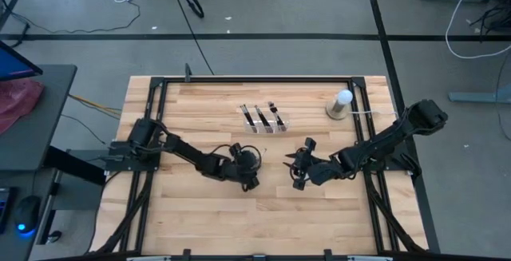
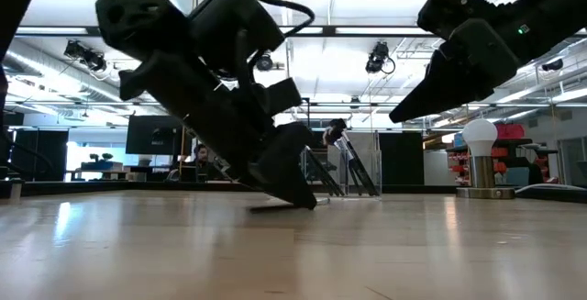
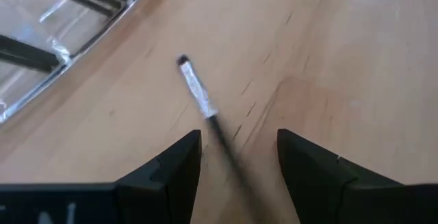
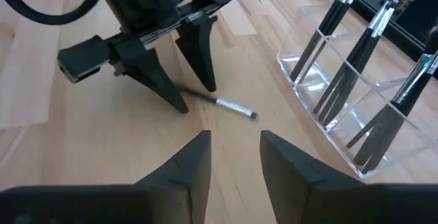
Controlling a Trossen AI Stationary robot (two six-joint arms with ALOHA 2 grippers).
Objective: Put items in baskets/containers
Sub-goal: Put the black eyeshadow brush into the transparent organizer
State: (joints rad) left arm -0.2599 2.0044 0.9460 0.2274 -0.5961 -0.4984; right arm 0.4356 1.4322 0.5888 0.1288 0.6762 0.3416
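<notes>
Your left gripper [image 3: 236,159], fingers spread, is straddling a flat-lying brush [image 3: 198,99] whose tip is pointing toward the organiser tray [image 4: 321,80]; only wrist views are showing it clearly. Your right gripper [image 4: 236,155] is hovering empty, fingers parted.

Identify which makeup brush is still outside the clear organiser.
The brush lying flat on the wood, silver ferrule showing, between the left end effector's open fingers. The other brushes stand tilted in the organiser's compartments.

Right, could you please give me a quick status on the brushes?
Left gripper open, straddling one brush flat on the table. Right gripper open, hovering empty. Other brushes upright in clear tray. Path clear.
</notes>
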